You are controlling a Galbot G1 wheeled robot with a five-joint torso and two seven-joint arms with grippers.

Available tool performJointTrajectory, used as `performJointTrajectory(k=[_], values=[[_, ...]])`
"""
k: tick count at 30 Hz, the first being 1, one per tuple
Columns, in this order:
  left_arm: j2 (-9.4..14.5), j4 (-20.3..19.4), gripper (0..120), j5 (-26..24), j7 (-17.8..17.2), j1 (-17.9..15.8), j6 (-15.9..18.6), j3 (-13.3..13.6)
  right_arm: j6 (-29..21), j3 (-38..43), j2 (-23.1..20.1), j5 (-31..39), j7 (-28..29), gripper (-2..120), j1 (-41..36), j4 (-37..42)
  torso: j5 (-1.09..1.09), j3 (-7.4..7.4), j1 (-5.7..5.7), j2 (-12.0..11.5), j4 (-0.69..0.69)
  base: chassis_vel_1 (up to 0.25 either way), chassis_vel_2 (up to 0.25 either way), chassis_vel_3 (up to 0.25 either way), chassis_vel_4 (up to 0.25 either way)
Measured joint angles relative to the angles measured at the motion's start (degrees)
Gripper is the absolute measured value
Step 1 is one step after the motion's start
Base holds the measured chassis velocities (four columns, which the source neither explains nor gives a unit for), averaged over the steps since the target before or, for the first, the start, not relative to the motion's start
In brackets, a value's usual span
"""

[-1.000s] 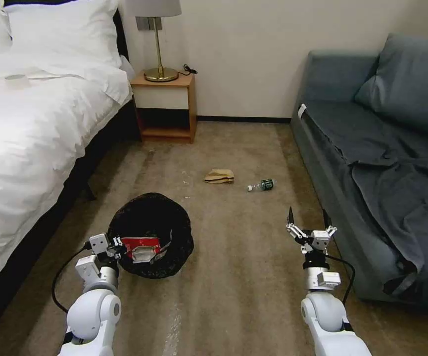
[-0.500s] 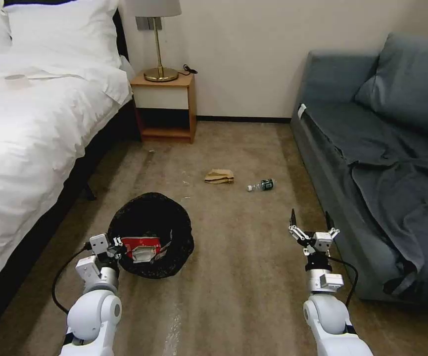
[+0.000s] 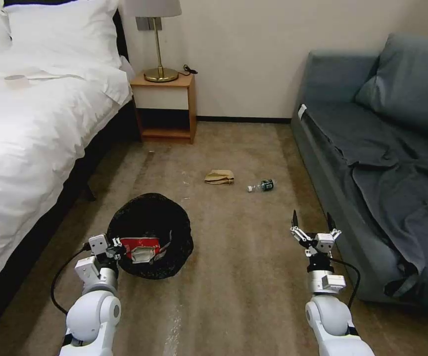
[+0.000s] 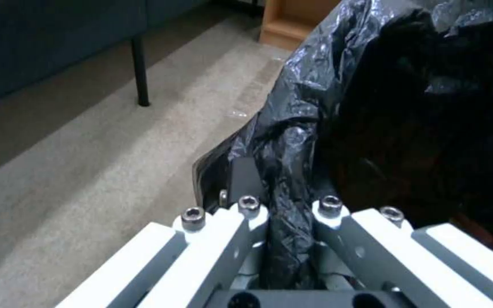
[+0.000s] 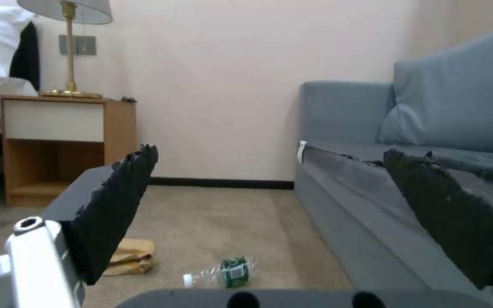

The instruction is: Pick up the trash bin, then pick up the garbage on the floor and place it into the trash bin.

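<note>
The right gripper (image 3: 313, 224), jaws spread wide and empty, hangs low over the beige carpet (image 3: 243, 277) just beside the front edge of the grey sofa (image 3: 372, 163), pointed down the room toward the far wall. Across from it the left gripper (image 3: 116, 245) is clamped on the bag-covered rim of the trash bin (image 3: 150, 232), the black liner pinched between its fingers (image 4: 246, 214); the bin is tipped enough to show a red snack packet (image 3: 139, 245) and a silvery wrapper already lying inside. Two pieces of garbage are left on the floor, both well ahead of the robot, between the bed (image 3: 30, 138) and the sofa: the crumpled tan paper bag (image 3: 219, 176) and, just to its right, the small clear bottle (image 3: 261, 186) with the green label. The bottle lies on its side, its long axis running roughly across the room, cap end toward the paper bag. It sits forward and a little left of the open right gripper, which is plainly the nearer and the only free hand; the paper bag lies farther left, closer to the midline. From the right wrist camera the bottle (image 5: 224, 271) and paper bag (image 5: 132, 256) both appear low between the spread fingertips, so the gripper looks roughly lined up on them but still well short, with bare carpet between.
</note>
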Motion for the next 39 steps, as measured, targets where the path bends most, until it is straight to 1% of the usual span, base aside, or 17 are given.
performJointTrajectory(k=[22, 39], values=[[-0.15, 0.12, 2, 0.10, -0.06, 0.22, -0.18, -0.31, 0.56, 0.16, -0.27, 0.30, -1.01, 99, -0.08, -0.41, 0.00, 0.00, 0.00, 0.00, 0.00, -0.108, 0.109, 0.105, -0.112], [-0.15, 0.25, 2, 0.01, 0.02, 0.24, -0.37, -0.55, 0.61, 0.23, -0.28, 0.37, -1.72, 99, -0.05, -0.52, 0.00, 0.00, 0.00, 0.00, 0.00, -0.125, 0.128, 0.129, -0.129]])
